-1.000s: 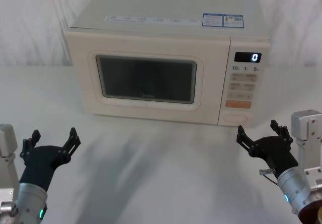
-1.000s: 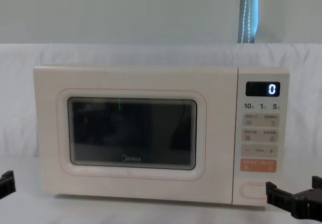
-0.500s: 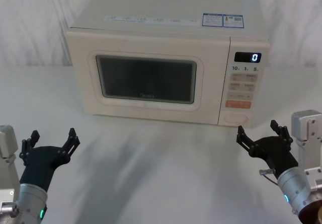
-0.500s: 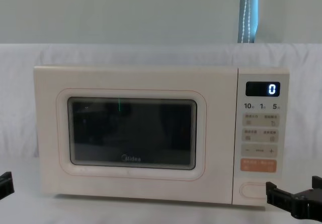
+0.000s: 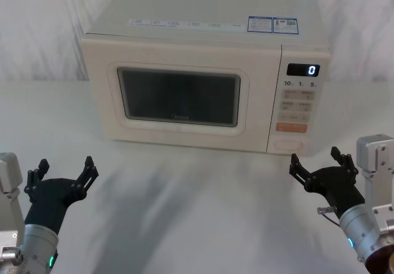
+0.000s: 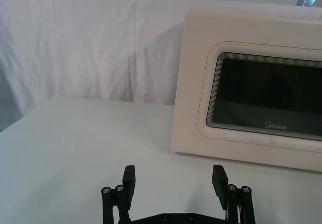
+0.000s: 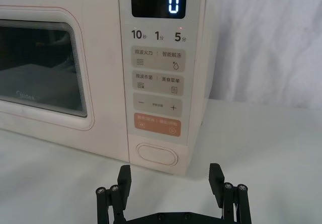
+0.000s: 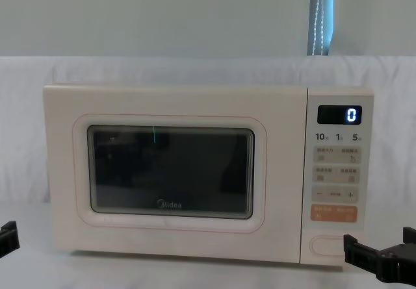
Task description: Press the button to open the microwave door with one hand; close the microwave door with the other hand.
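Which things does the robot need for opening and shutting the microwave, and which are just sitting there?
Needed:
- button
- microwave door
- right gripper, open, nearest the button
- left gripper, open, before the door's left side

Just there:
- orange key
- digital display
- white cloth

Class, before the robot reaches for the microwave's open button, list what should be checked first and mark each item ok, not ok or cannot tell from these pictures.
1. Door shut, flush with the control panel: ok.
2. Button unobstructed, below the orange key: ok.
3. Right gripper open, on the table in front of the button, not touching it: ok.
4. Left gripper open, low at the left, apart from the door: ok.
5. Table bare in front of the door for its swing: ok.
6. Whether the button releases the door: cannot tell.
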